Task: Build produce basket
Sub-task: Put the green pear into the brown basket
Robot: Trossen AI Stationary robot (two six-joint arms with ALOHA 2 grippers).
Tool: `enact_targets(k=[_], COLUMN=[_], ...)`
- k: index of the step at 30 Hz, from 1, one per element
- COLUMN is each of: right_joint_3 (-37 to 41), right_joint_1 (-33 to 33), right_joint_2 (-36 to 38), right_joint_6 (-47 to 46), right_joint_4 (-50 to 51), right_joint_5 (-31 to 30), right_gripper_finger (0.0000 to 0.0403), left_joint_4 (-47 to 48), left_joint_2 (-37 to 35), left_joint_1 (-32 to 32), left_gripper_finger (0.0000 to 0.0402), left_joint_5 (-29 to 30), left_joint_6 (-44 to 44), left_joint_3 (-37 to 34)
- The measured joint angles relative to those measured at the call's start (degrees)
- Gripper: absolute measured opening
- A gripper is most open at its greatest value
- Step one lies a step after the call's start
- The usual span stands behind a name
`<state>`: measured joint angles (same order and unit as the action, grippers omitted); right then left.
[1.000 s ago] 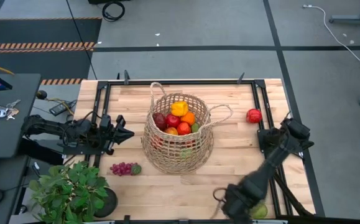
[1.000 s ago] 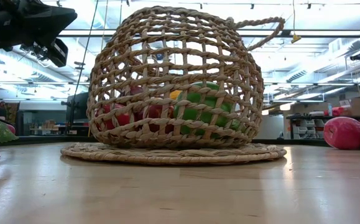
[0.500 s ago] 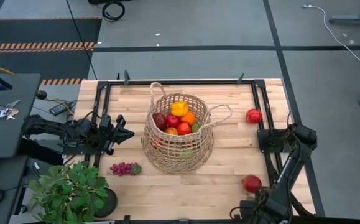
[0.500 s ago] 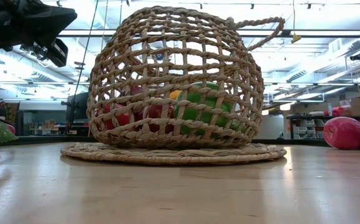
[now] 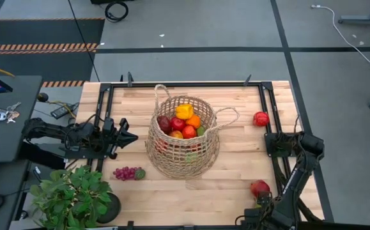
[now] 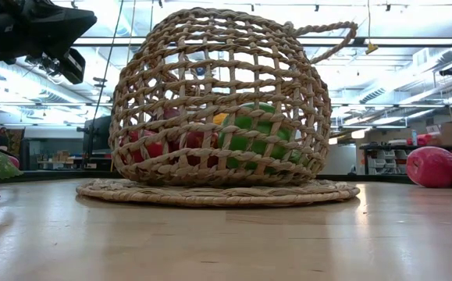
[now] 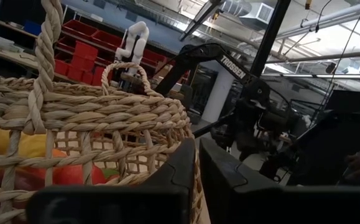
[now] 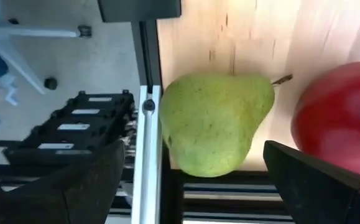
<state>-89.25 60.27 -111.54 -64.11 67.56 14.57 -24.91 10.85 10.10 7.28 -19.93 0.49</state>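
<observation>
While the wooden surface (image 5: 236,160) carries the scene, the basket (image 5: 183,137) stands at its middle, heaped with produce (image 5: 183,121) that shows through the open weave, a likely sign the job is well along. Largest to smallest from there: a potted plant (image 5: 73,195) sits to the basket's near left, apparently just decoration; the left arm waits level with the basket on its left side, its left claw (image 5: 128,137) pinched to a narrow slit and carrying nothing, the tip just short of the weave. The right arm folds down at the near right corner, well apart from the basket, where the right claw (image 8: 195,168) stands wide, a pear (image 8: 216,123) lying between its dark fingers (image 8: 74,183) at the very edge of the surface, seemingly lined up for a pick. A red apple (image 5: 259,188) lies just beside that pear, a second red fruit (image 5: 261,118) rests to the basket's right, and a bunch of grapes (image 5: 126,172) lies to its near left, all presumably awaiting collection. From overhead the pear is hidden beneath the arm, and the weave obscures how many pieces the basket holds.
</observation>
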Motion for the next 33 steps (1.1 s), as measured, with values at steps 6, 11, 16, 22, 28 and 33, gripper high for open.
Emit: enact_targets(k=[6,11,16,22,28,33], right_joint_3=[2.22,5.09,6.88,7.91,7.91,7.91], right_joint_1=[0.00,0.00,-0.02,-0.90,-2.54,-4.72], right_joint_2=[-1.11,-1.10,-1.10,-1.08,-0.97,-0.86], right_joint_6=[1.28,1.33,3.01,5.04,8.95,10.24], right_joint_4=[-2.77,-4.70,-5.01,-6.01,-6.02,-6.00], right_joint_5=[0.52,1.42,1.49,1.64,1.30,0.86], right_gripper_finger=[0.0388,0.0373,0.0343,0.0301,0.0264,0.0259], left_joint_4=[0.05,0.03,0.01,0.03,0.02,0.01], left_joint_2=[-0.02,0.00,0.00,0.00,0.00,0.00], left_joint_1=[0.01,0.00,0.00,0.01,0.01,0.01], left_gripper_finger=[0.0034,0.0035,0.0028,0.0035,0.0032,0.0028], left_joint_5=[-0.03,-0.03,-0.03,-0.02,-0.03,-0.03], left_joint_6=[0.01,0.01,0.00,0.01,0.00,0.01], left_joint_3=[0.00,0.01,0.00,0.00,0.00,0.00])
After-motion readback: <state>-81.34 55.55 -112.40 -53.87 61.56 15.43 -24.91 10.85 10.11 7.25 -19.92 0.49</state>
